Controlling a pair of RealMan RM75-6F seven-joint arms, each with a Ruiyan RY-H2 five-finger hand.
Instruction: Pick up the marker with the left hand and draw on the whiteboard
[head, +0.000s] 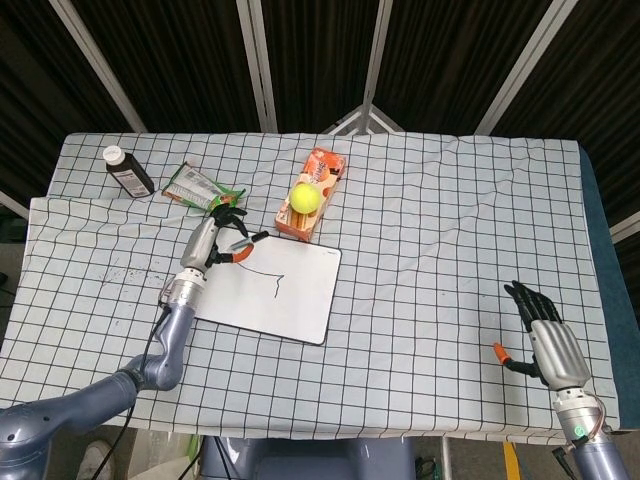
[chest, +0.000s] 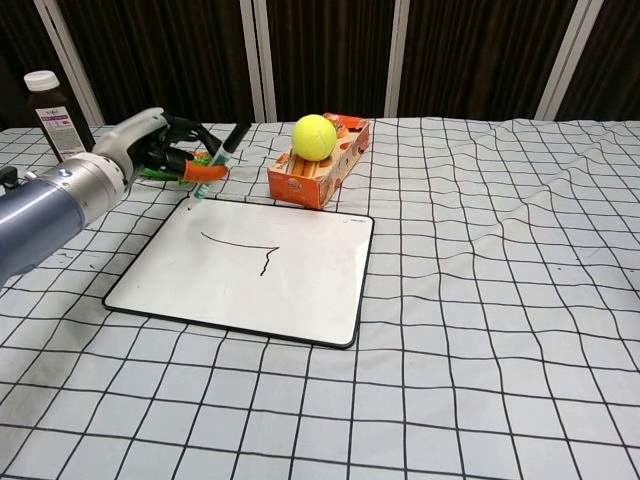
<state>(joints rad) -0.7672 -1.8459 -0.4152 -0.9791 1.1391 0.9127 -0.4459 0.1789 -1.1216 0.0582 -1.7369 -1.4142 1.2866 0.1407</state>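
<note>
Bottle: a dark brown plastic bottle with a white cap and a label (head: 127, 171) stands upright near the table's far left corner, on the black-and-white checked tablecloth (head: 430, 220).

Snack packet: a green foil snack packet (head: 200, 190) lies flat just right of the bottle, near the far edge, close behind the left hand.

Left hand: the silver left hand with black fingers and orange pads (head: 211, 243) hangs over the whiteboard's far left corner, fingers curled around the marker.

Marker: a slim marker with a black cap end and a green-and-white barrel (chest: 217, 160) is pinched in the left hand, tilted, cap end up and to the right; in the chest view its tip points down at the board just inside its far left corner. Whether the tip touches cannot be told.

Whiteboard: a white rectangular whiteboard with a thin black rim (head: 270, 293) lies flat left of the table's middle, carrying a thin black drawn line (chest: 245, 245) that runs sideways, then bends down toward the near edge.

Carton: an orange cardboard carton (head: 318, 185) lies just beyond the whiteboard's far right corner, with a yellow-green tennis ball (head: 304, 196) resting on top of it.

Right hand: the silver right hand with black fingers (head: 546, 337) lies near the table's near right corner, fingers straight and slightly apart, holding nothing.
</note>
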